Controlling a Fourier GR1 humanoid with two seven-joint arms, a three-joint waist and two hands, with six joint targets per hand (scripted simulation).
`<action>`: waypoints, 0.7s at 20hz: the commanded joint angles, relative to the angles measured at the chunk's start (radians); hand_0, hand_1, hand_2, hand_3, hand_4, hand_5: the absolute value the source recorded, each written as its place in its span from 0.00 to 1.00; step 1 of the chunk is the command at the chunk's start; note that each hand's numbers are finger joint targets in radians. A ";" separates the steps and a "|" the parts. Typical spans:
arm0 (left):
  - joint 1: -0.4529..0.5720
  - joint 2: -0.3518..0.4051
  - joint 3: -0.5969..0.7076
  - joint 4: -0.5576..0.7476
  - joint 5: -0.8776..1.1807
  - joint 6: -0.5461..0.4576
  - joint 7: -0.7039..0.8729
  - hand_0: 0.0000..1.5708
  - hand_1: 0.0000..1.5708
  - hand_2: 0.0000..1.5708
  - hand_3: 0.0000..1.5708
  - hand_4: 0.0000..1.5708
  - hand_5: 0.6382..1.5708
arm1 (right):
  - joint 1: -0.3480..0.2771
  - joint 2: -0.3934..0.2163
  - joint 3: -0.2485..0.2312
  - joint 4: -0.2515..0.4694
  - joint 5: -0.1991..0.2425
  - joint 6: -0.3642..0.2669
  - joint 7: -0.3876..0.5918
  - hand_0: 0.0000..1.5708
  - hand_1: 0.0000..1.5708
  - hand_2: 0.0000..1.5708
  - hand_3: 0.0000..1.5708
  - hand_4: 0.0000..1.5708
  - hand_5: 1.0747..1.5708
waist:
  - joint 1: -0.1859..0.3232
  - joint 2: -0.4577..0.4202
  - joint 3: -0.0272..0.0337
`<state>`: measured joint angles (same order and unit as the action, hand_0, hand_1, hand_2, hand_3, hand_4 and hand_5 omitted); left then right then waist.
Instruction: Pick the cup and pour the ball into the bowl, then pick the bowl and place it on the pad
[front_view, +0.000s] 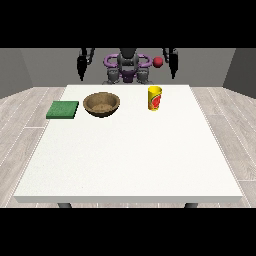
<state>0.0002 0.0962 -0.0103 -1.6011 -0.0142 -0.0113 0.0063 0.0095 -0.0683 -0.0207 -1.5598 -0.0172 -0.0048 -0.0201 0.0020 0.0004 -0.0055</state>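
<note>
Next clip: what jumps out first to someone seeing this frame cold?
A yellow cup with a red mark stands on the white table, right of a brown bowl and a green pad at the left edge. A red ball hangs in the air above the cup.

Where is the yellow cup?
In the front view, the yellow cup stands upright on the white table, at the far right, right of the brown bowl.

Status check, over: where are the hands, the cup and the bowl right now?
Both hands raised behind the table's far edge, holding nothing. Yellow cup upright, untouched, right of brown bowl. Red ball in the air above the cup. Green pad left of bowl. Path unobstructed.
</note>
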 joint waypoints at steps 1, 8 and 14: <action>-0.007 0.018 0.003 -0.058 0.008 -0.007 0.039 0.00 0.00 0.00 0.00 0.00 0.99 | -0.001 -0.028 -0.006 -0.055 0.002 0.003 0.037 0.00 0.00 0.00 0.00 0.00 1.00 | -0.004 -0.145 0.0011; -0.057 0.012 0.122 -0.141 0.196 -0.020 0.192 0.00 0.00 0.00 0.00 0.00 0.99 | 0.025 -0.166 -0.150 -0.099 -0.204 0.177 0.114 0.00 0.00 0.00 0.00 0.00 1.00 | -0.028 -0.231 0.0060; -0.050 0.067 0.220 -0.113 0.234 -0.075 0.053 0.00 0.00 0.00 0.00 0.00 0.97 | -0.017 -0.193 -0.217 -0.150 -0.270 0.213 0.116 0.00 0.00 0.00 0.00 0.00 1.00 | -0.030 -0.097 0.0052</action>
<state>-0.0586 0.1515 0.1519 -1.7359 0.1887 -0.0621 0.1396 0.0185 -0.2378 -0.1924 -1.6747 -0.2272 0.1769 0.0762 -0.0231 -0.1517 -0.0005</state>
